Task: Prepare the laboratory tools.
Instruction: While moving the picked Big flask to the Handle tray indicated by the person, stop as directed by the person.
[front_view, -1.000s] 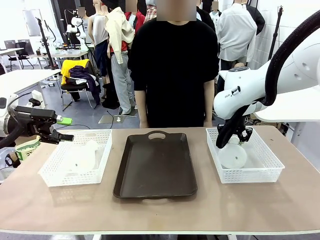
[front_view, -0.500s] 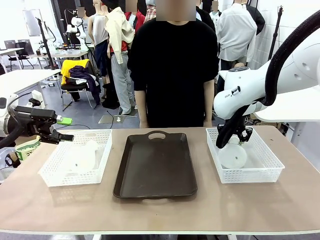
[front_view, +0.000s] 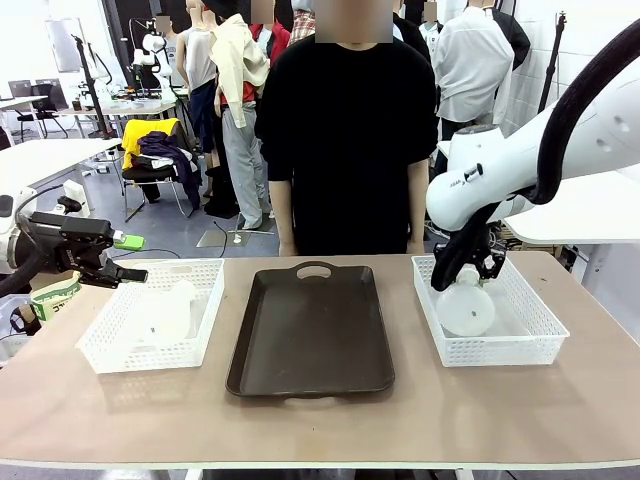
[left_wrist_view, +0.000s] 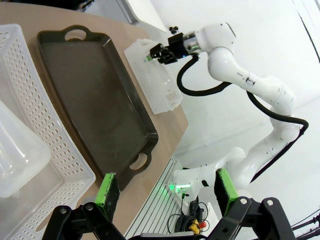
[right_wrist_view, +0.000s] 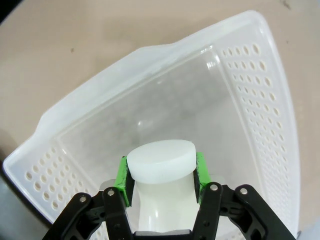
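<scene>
Across the front view, at three o'clock from the tray (front_view: 312, 330), the right gripper (front_view: 468, 280) clamps the right flask (front_view: 466, 312) in its basket (front_view: 530, 345); at nine o'clock the left gripper (front_view: 131, 257) gapes near the left flask (front_view: 168, 312). Left wrist: fingers (left_wrist_view: 107, 192) apart. Right wrist: pads (right_wrist_view: 122, 180) pinch the flask's neck.

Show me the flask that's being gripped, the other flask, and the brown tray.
gripped flask (right_wrist_view: 161, 159), right wrist view, its flat white top
other flask (front_view: 166, 314), front view, its wide body
brown tray (front_view: 310, 335), front view, its bare floor
</scene>
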